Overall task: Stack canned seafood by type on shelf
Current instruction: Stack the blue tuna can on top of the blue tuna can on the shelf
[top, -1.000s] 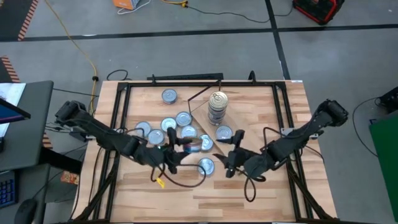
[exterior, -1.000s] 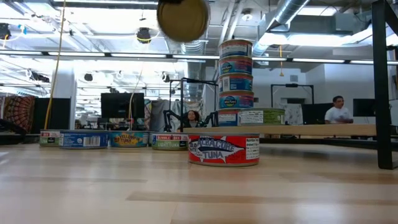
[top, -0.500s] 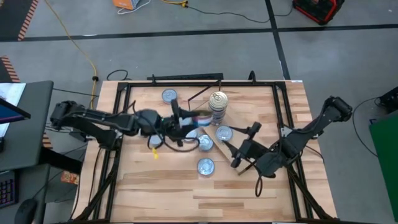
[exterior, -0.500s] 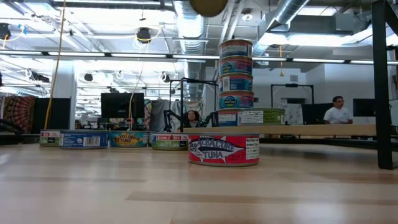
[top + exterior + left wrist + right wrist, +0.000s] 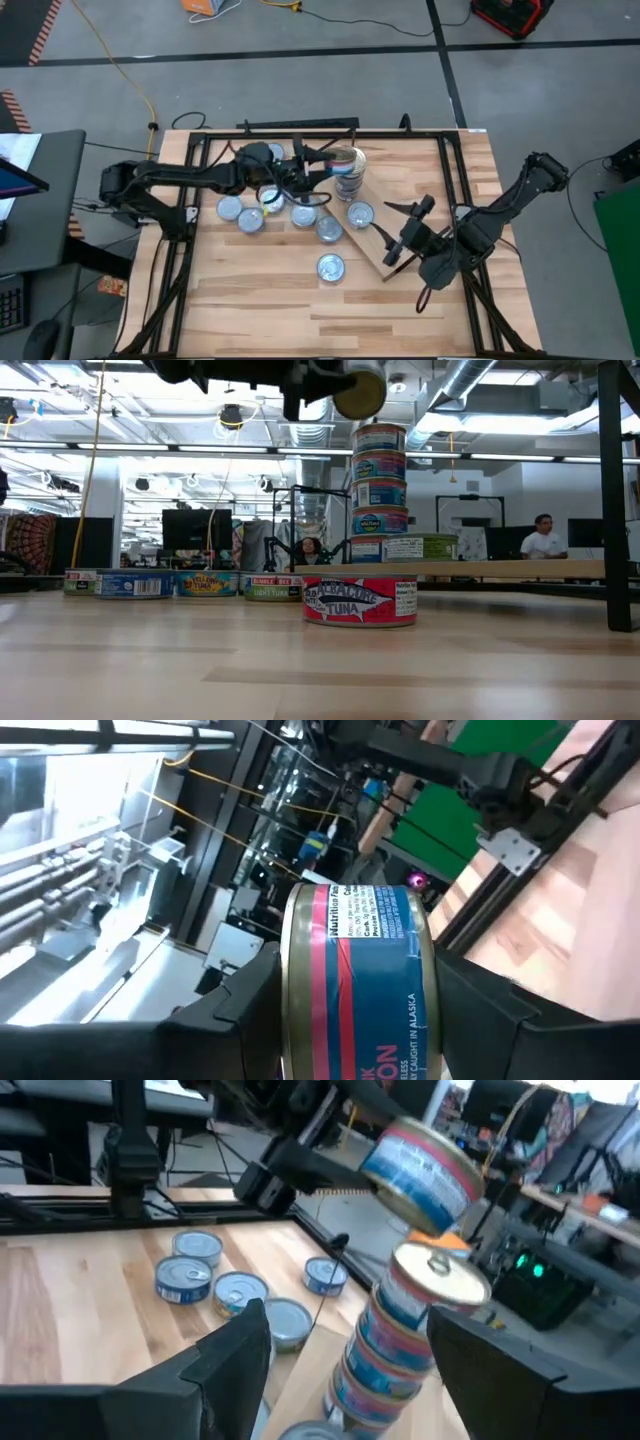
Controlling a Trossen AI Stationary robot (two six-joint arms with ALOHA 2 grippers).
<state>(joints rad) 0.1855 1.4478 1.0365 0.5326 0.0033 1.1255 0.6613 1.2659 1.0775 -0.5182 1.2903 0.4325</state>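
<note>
Silver-lidded loose tins (image 5: 272,210) lay in a cluster at about nine o'clock of the shelf (image 5: 377,252). Above them the left gripper (image 5: 322,166) was clamped on a blue-and-pink can (image 5: 358,982), held in the air just beside the top of the stack (image 5: 349,172). At four o'clock of the stack, the right gripper (image 5: 404,226) hovered with its fingers apart.

Grey floor (image 5: 330,90), yellow cable (image 5: 120,65), ceiling ducts (image 5: 460,385).

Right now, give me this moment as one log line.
left hand: holding tin beside stack | right hand: open, idle | shelf: stack standing
</note>
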